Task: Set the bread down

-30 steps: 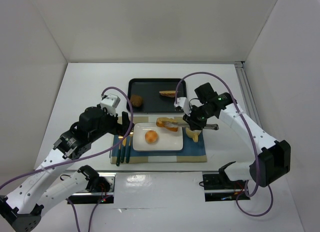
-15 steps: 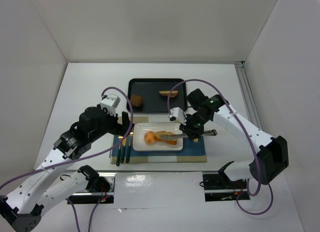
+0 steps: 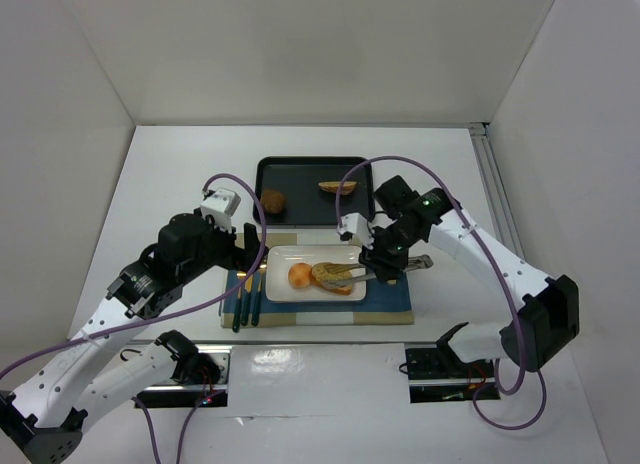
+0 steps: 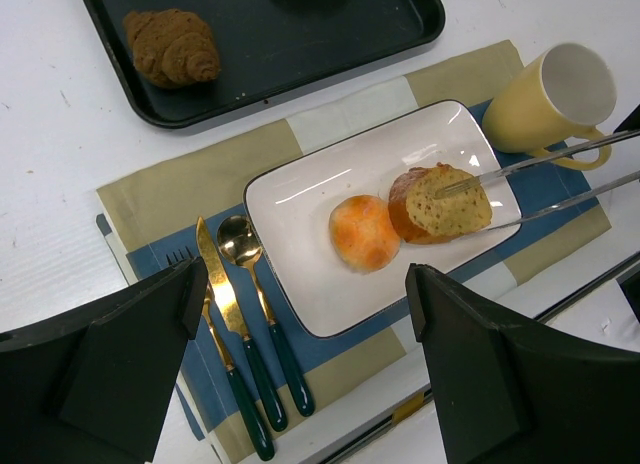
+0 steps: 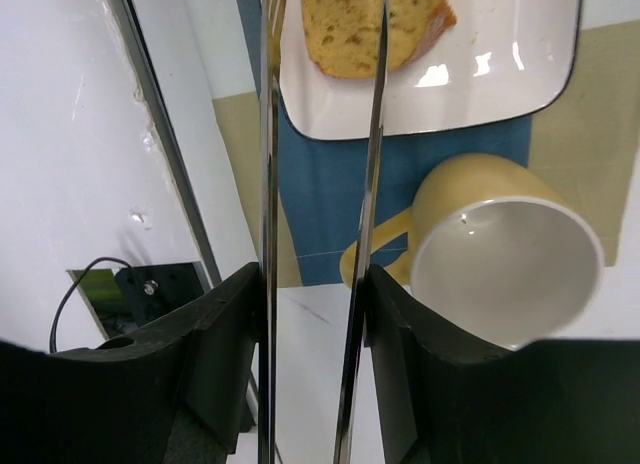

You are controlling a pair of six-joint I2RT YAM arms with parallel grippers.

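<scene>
1. The right pincer (image 4: pixel 468 206) has its two long thin metal prongs parted over the right end of the plate. One prong lies across the top of the slice of bread (image 4: pixel 425 219) and the other runs along its edge, so they are apart and not pinching it.
2. The slice of bread lies flat on the white plate (image 4: pixel 300 294), at its right end.
3. A round orange roll (image 4: pixel 365 232) sits just beside the slice, nearer the middle of the plate.
4. A yellow mug (image 4: pixel 555 99) stands on the mat just right of the plate, and the prongs pass by its handle.
5. The plate rests on a blue and tan mat (image 4: pixel 160 199), with a gold knife (image 4: pixel 225 314) and spoon (image 4: pixel 245 246) side by side on its left.
6. The left pincer (image 4: pixel 305 284) hovers above the near left of the plate, its dark fingers spread wide with nothing between them.
7. Behind the mat is a black tray (image 4: pixel 330 44) holding a brown pastry (image 4: pixel 172 46) and, further right, another slice (image 3: pixel 336 186).
8. Everything sits on a white table (image 3: pixel 170 174).
</scene>
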